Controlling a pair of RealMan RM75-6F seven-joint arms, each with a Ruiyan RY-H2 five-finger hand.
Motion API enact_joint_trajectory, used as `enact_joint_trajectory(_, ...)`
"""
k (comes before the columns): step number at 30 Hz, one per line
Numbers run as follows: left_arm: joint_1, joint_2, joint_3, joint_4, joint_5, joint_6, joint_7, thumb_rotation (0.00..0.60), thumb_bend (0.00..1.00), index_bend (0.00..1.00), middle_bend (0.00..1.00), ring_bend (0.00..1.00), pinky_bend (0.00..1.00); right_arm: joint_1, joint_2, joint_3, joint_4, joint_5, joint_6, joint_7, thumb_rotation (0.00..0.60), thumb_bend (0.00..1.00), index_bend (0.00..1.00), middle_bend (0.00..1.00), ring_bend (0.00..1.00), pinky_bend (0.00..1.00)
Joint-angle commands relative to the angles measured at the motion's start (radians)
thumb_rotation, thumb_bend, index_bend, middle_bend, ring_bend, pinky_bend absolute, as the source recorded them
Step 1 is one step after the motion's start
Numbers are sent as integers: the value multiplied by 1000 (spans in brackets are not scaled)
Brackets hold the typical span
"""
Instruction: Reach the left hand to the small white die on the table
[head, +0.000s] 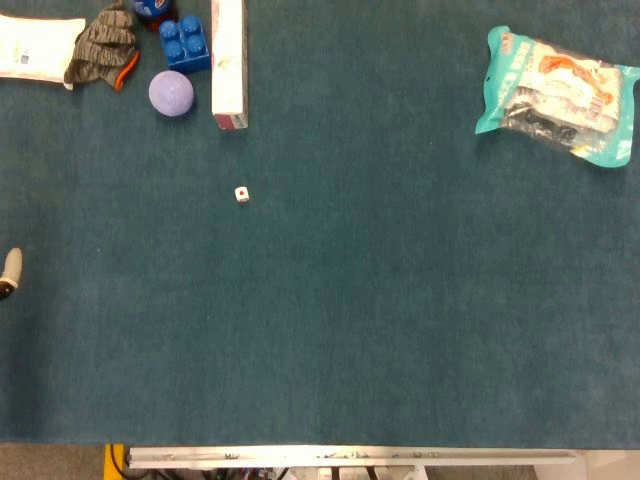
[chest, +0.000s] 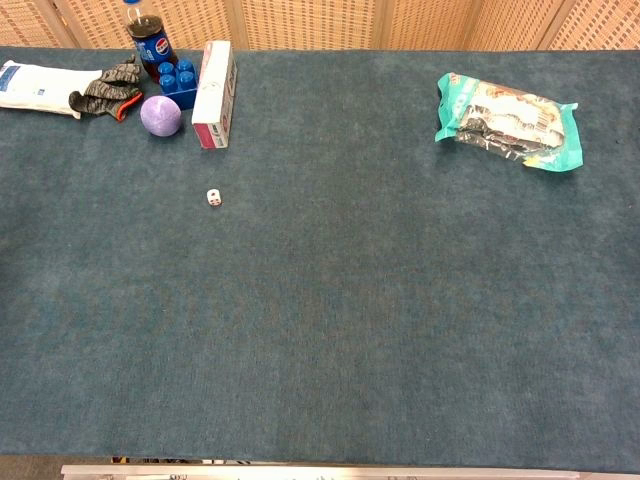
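Observation:
The small white die (head: 242, 194) lies alone on the teal table cloth, left of centre; the chest view has the die (chest: 214, 198) just below the white box. Only a pale fingertip of my left hand (head: 10, 270) shows at the far left edge of the head view, well to the left of the die and nearer the front. Too little of it shows to tell how its fingers lie. The chest view shows neither hand. My right hand is out of both views.
At the back left stand a white box (head: 229, 62), a purple ball (head: 171, 94), blue bricks (head: 185, 44), a grey glove (head: 103, 48), a white packet (head: 35, 47) and a cola bottle (chest: 148, 38). A teal snack bag (head: 557, 95) lies back right.

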Motion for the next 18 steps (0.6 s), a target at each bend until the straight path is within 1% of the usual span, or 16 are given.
enact_joint_trajectory(1, 0, 1, 1, 2, 1, 0, -2, 600, 323, 42, 233, 154, 104, 1, 1, 1, -1, 1, 0, -2, 600, 372, 150, 340, 307, 315)
enact_joint_trajectory(5, -2, 4, 4, 5, 10, -4, -10, 600, 323, 42, 233, 164, 107, 3, 4, 7, -6, -2, 6, -6, 600, 372, 150, 340, 307, 315)
enact_joint_trajectory(7, -7, 9, 7, 8, 21, -10, -21, 600, 323, 42, 234, 173, 136, 4, 7, 11, -10, -4, 13, -6, 600, 372, 150, 340, 307, 315)
enact_joint_trajectory(9, -15, 14, 8, 16, 35, -19, -33, 600, 323, 42, 246, 197, 205, 4, 10, 16, -14, -4, 19, -9, 600, 372, 150, 340, 307, 315)
enact_joint_trajectory(10, -21, 16, 7, 22, 39, -25, -38, 600, 322, 42, 266, 226, 262, 4, 12, 18, -16, -3, 22, -11, 600, 372, 150, 340, 307, 315)
enact_joint_trajectory(13, -51, 31, 6, 36, 51, -73, -74, 600, 322, 54, 371, 344, 490, 4, 15, 22, -23, 0, 26, -18, 600, 372, 150, 340, 307, 315)
enact_joint_trajectory(15, -80, 44, 7, 51, 64, -118, -107, 600, 322, 96, 489, 475, 669, 3, 17, 24, -29, 2, 27, -23, 600, 372, 150, 340, 307, 315)
enact_joint_trajectory(16, -94, 48, 8, 60, 72, -138, -121, 600, 323, 107, 530, 522, 717, 3, 17, 25, -31, 4, 27, -25, 600, 372, 150, 340, 307, 315)
enact_joint_trajectory(18, -129, 55, 10, 77, 84, -191, -153, 600, 323, 121, 675, 666, 841, 4, 17, 25, -34, 6, 25, -31, 600, 372, 150, 340, 307, 315)
